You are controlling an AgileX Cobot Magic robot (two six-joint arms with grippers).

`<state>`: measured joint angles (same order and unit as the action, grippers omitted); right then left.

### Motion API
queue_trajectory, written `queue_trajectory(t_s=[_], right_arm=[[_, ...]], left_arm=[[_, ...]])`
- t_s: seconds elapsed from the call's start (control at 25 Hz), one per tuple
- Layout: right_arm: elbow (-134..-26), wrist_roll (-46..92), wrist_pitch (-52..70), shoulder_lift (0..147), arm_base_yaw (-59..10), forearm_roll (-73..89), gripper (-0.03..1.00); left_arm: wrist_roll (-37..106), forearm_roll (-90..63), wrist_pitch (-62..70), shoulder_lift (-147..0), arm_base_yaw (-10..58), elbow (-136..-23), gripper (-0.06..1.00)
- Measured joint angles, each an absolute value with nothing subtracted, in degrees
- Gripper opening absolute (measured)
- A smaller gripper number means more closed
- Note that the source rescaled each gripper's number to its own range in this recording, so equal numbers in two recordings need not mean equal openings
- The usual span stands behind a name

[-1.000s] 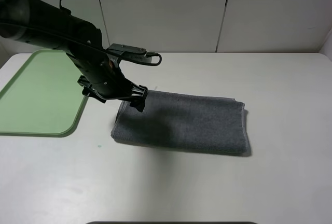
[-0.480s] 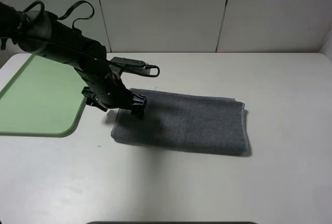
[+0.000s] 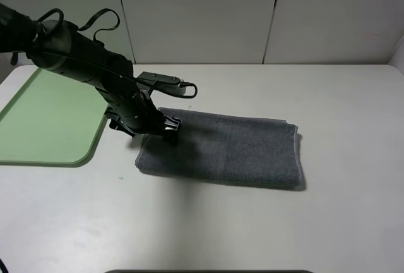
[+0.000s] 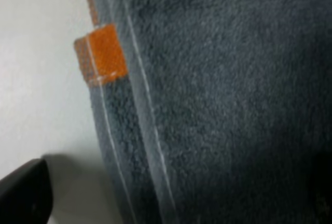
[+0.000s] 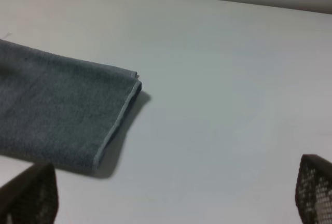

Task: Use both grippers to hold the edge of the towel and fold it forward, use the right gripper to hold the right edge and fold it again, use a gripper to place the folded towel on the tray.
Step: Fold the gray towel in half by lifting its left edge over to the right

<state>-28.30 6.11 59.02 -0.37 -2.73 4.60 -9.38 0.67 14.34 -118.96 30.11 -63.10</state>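
Note:
The dark grey towel [image 3: 233, 150] lies folded in a long rectangle at the table's middle. My left gripper [image 3: 158, 127] hangs low over its left end, jaws open, holding nothing. In the left wrist view the towel [image 4: 218, 79] fills the frame from very close, with an orange patch [image 4: 101, 53] at its layered hem, and one dark fingertip [image 4: 23, 193] shows at the corner. The right gripper [image 5: 174, 198] is open, its fingertips [image 5: 31, 195] wide apart, well off the towel's right edge [image 5: 119, 120]. The light green tray [image 3: 44, 121] sits at the far left.
The white table [image 3: 208, 222] extends around the towel, with a pale panelled wall [image 3: 202, 14] behind it. The tray's rounded corner [image 3: 95, 150] lies a short way left of the towel's left end. The right arm is outside the exterior view.
My left arm has come down and moved very slightly right, bringing its gripper closer onto the towel's left end. The towel has not moved.

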Motion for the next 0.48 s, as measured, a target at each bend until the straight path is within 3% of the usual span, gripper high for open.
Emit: queue_trajectory(t_s=[0.2, 0.48], right_arm=[[-28.3, 6.11, 59.02, -0.37, -2.73, 4.6, 1.0], [-28.3, 6.11, 59.02, -0.37, -2.73, 4.6, 1.0]], left_arm=[[-8.87, 0.67, 13.64, -119.25, 30.11, -63.22, 0.94], [-8.85, -0.57, 11.2, -119.78, 30.07, -63.27, 0.6]])
